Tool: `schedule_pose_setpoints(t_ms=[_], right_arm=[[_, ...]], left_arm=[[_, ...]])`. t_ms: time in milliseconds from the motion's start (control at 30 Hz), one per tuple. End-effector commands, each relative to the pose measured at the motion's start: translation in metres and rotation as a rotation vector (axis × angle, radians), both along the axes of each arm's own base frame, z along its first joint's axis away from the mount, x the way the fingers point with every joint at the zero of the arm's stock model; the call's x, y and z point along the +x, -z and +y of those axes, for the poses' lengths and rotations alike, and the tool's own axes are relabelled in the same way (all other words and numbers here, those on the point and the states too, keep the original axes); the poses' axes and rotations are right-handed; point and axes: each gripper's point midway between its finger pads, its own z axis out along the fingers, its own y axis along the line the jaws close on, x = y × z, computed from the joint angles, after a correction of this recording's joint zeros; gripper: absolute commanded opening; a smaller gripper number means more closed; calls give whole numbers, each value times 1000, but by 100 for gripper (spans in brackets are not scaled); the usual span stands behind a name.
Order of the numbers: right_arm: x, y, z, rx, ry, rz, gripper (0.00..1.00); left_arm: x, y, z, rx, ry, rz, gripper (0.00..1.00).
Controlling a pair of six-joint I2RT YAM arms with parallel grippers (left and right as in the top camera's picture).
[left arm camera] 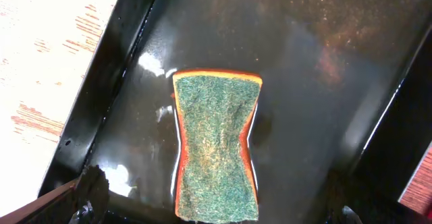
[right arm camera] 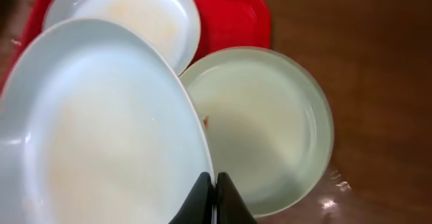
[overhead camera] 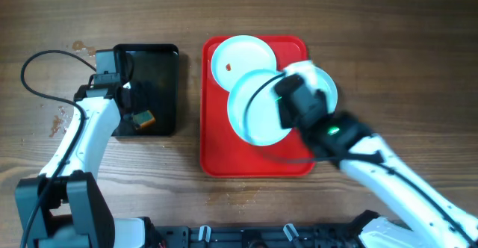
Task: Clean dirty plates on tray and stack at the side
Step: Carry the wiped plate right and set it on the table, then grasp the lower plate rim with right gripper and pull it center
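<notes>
The red tray (overhead camera: 224, 155) lies mid-table. One plate (overhead camera: 240, 57) with a red-orange smear lies flat at the tray's back left; it also shows in the right wrist view (right arm camera: 135, 11). My right gripper (right arm camera: 216, 191) is shut on the rim of a second plate (right arm camera: 101, 129) and holds it tilted above the tray (overhead camera: 254, 110). A third plate (right arm camera: 270, 123) lies at the tray's right edge, partly over the table (overhead camera: 327, 84). My left gripper (left arm camera: 216, 214) is open just above a green-and-orange sponge (left arm camera: 216, 146).
The sponge (overhead camera: 144, 118) lies in a wet black tray (overhead camera: 160, 61) to the left of the red tray. A black cable (overhead camera: 33, 65) loops at the far left. Bare wooden table lies to the right of the plates.
</notes>
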Motion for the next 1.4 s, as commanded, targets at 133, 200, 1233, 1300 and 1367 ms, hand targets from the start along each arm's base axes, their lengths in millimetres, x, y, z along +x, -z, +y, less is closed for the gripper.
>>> schedule_pose_setpoints(t_ms=[133, 200, 1233, 1300, 1367], right_arm=[[4, -17, -97, 579, 345, 179, 4], [6, -12, -158, 578, 542, 139, 4], [48, 129, -128, 56, 283, 369, 41], [47, 135, -127, 58, 281, 386, 22], [47, 127, -119, 98, 258, 378, 7]], left_arm=[[-2, 1, 1, -1, -3, 4, 100], [-2, 1, 1, -1, -3, 4, 100], [-2, 1, 1, -1, -3, 4, 100], [-2, 1, 1, -1, -3, 4, 100], [-2, 1, 1, -1, -3, 4, 100]])
